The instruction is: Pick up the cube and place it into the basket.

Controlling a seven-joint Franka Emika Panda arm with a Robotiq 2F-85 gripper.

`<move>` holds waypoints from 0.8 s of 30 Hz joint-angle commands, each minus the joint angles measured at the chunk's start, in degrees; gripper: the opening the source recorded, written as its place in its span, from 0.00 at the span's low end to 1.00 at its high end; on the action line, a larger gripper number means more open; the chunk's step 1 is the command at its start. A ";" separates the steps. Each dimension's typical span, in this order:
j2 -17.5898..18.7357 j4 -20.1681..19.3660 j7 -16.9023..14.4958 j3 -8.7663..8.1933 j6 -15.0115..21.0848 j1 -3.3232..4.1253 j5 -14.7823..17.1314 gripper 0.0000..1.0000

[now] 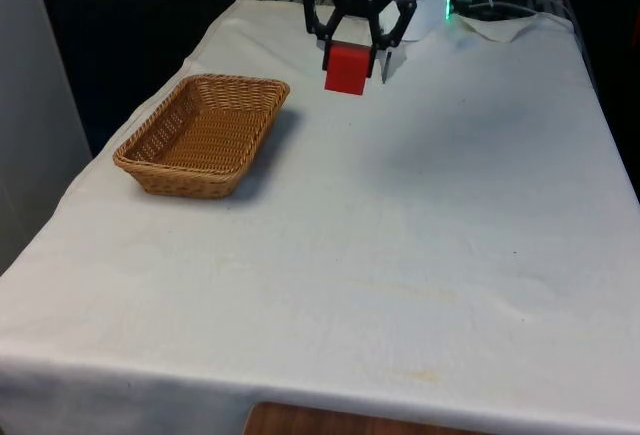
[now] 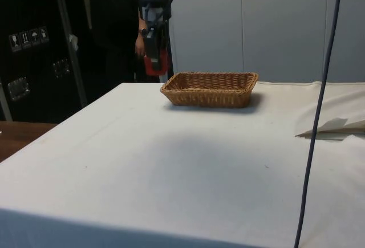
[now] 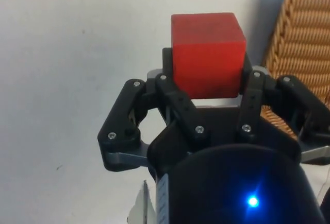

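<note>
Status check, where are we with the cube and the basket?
Gripper shut on red cube, held clear above the white cloth. Basket empty, off to the front view's left of the cube. Nothing between them.

Gripper (image 2: 153,60) clamping red cube (image 2: 155,64) above tabletop (image 2: 188,162), wicker basket (image 2: 210,89) beside, person (image 2: 122,25) behind

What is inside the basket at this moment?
Nothing visible: the front view shows the basket with bare wicker floor. Its near wall hides a strip of the floor. The red cube is held by the gripper above the cloth, outside it.
</note>
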 commanded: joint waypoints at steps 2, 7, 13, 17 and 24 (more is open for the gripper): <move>-0.34 -0.40 -1.32 -0.57 0.17 -0.40 0.52 0.01; -0.17 -0.34 -2.92 -2.41 0.34 -0.40 0.52 0.01; 0.11 -0.34 -4.64 -4.41 0.52 -0.52 0.52 0.01; 0.34 -0.40 -5.84 -5.96 0.69 -0.46 0.52 0.01; 0.69 -0.92 -7.51 -8.25 1.32 -0.52 0.40 0.01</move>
